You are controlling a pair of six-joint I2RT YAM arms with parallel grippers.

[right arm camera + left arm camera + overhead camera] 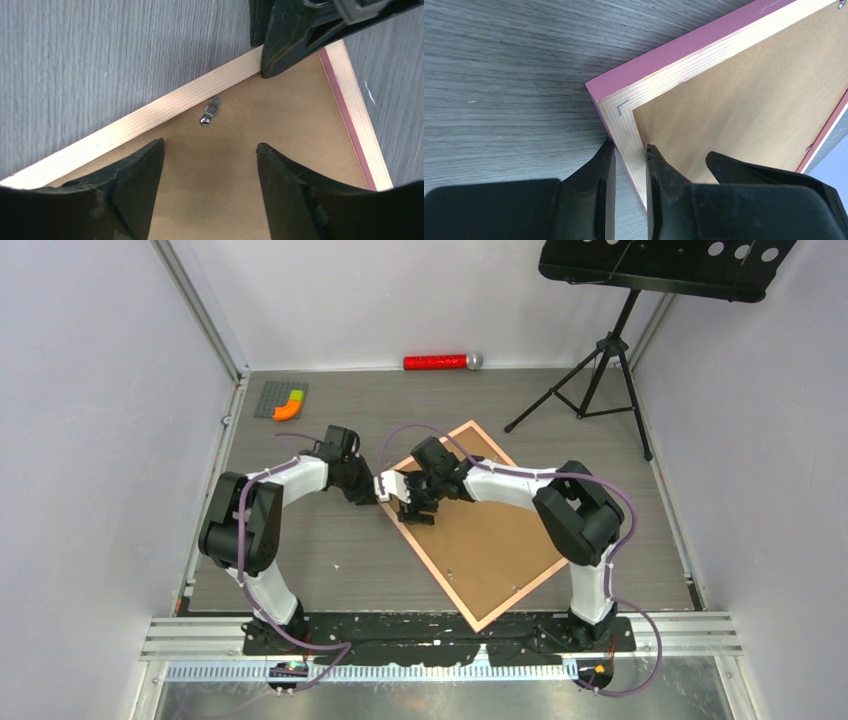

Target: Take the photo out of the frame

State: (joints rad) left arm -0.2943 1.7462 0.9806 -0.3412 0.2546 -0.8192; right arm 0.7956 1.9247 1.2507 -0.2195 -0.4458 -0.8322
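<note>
At frame (704, 65) corner, left end effector (629, 150) pinching rim, right end effector (210, 145) wide over backing (285, 130)

Bright, even light, soft shadows; glare whitens the wooden rim of the frame (704, 62).

Left arm (290, 478): forearm extends toward 3 o'clock, with the left gripper (629, 146) clamped narrowly on the frame (684, 67) rim. Right arm (510, 485): forearm extends toward 9 o'clock, with the right gripper (209, 145) jaws set wide apart.
</note>
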